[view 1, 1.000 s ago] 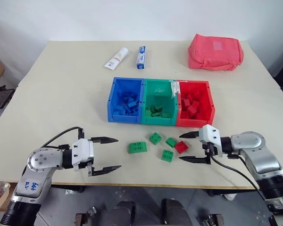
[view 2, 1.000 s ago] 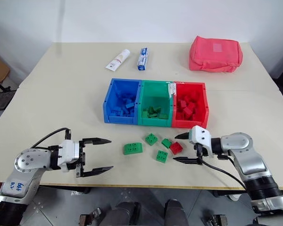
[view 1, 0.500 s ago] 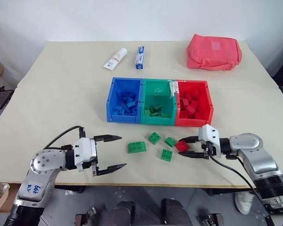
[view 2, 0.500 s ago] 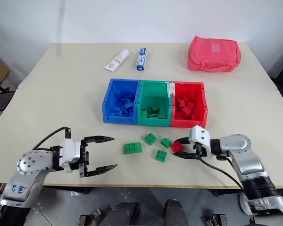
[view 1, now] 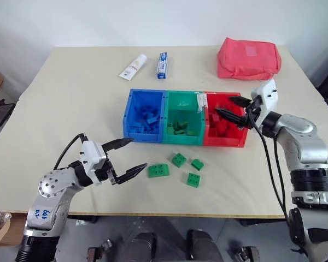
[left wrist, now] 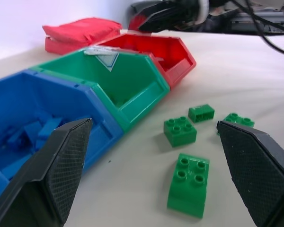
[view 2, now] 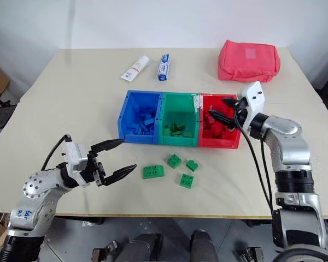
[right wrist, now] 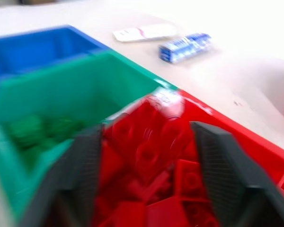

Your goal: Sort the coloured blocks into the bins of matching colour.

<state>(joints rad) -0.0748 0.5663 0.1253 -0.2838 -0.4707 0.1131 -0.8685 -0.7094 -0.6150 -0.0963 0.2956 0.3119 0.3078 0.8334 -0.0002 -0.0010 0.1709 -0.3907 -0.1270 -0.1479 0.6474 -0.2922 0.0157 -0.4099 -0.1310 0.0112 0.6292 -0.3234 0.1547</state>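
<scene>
Right gripper (view 1: 233,109) sits over the red bin (view 1: 241,138), right of frame centre, jaws parted with a red block visible between them; looks like a drop position for a red block, and red blocks (view 1: 223,124) fill that bin. Left gripper (view 1: 128,158), lower left, jaws spread wide and empty, aimed along the table (view 1: 65,103) at the long green block (view 1: 158,170). Three smaller green blocks (view 1: 179,159) lie just right of it, in front of the green bin (view 1: 181,139). Likely next pick: the long one.
</scene>
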